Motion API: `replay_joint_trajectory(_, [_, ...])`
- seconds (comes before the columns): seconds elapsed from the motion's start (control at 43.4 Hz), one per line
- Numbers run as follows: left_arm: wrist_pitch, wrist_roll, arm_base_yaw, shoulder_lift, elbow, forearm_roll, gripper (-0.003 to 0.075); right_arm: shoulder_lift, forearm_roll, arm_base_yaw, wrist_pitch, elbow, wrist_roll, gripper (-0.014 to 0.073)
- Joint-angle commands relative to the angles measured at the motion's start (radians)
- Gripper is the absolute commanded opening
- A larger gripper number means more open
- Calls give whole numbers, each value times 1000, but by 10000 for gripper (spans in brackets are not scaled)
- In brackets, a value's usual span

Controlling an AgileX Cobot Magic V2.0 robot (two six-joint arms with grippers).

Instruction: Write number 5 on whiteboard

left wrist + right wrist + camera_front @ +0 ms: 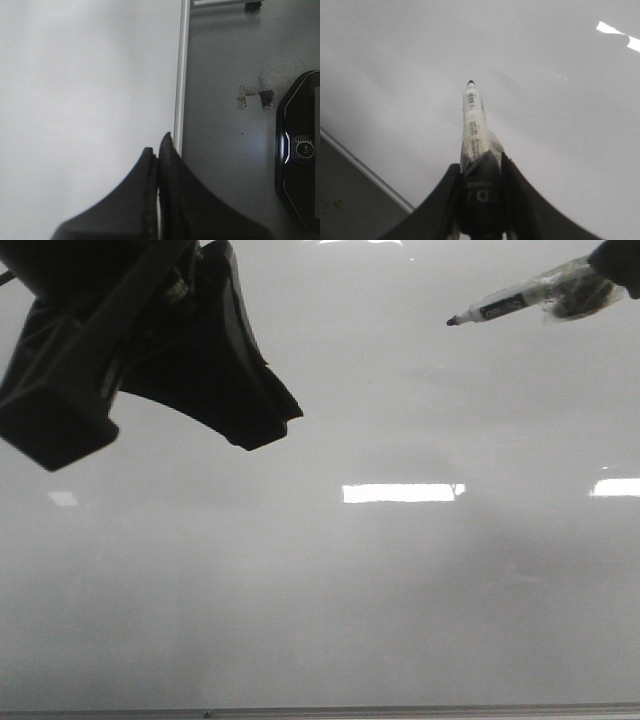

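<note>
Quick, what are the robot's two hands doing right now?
Left gripper: shut, holding nothing.
Right gripper: shut on the marker, tip pointing toward the whiteboard.

Glossy pale whiteboard point(330, 620), grey rail point(400, 710) along its bottom edge

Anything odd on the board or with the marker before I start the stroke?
Nothing looks damaged or spilled. The whiteboard is blank apart from glare patches, with no 5 drawn yet. The marker sits straight in the right hand, wrapped in clear tape, tip uncapped. The left hand is shut and empty.
</note>
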Motion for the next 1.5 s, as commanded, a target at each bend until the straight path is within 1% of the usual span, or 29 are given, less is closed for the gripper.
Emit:
replay_joint_trajectory(0.0, [-51,-12,-5,-31,-34,-13,-20,80,26,-8,-103,-98,3,-60])
replay_joint_trajectory(0.184, [-51,-12,-5,-31,-34,-13,-20,232,57,-8,-170,-205,3,-60])
replay_joint_trajectory(0.346, [-51,-12,-5,-31,-34,-13,-20,287,58,-8,-213,-254,3,-60])
replay_joint_trajectory(0.53, [-51,-12,-5,-31,-34,-13,-20,325,58,-6,-156,-251,3,-60])
replay_joint_trajectory(0.692, [-51,-12,-5,-31,-34,-13,-20,350,58,38,-148,-188,3,-60])
replay_joint_trajectory(0.784, [-51,-12,-5,-31,-34,-15,-20,357,58,76,-165,-138,3,-60])
replay_joint_trajectory(0.853, [-51,-12,-5,-31,-34,-15,-20,357,62,86,-192,-112,10,-60])
replay_joint_trajectory(0.969, [-51,-12,-5,-31,-34,-15,-20,355,63,75,-198,-107,40,-60])
replay_joint_trajectory(1.13, [-51,-12,-5,-31,-34,-15,-20,329,63,10,-184,-89,64,-60])
replay_joint_trajectory(1.268, [-51,-12,-5,-31,-34,-15,-20,271,63,-43,-174,-28,65,-60])
replay_joint_trajectory(1.384, [-51,-12,-5,-31,-34,-15,-20,258,82,-35,-171,29,65,-60])
replay_joint_trajectory(1.476, [-51,-12,-5,-31,-34,-15,-20,281,119,11,-188,54,65,-60])
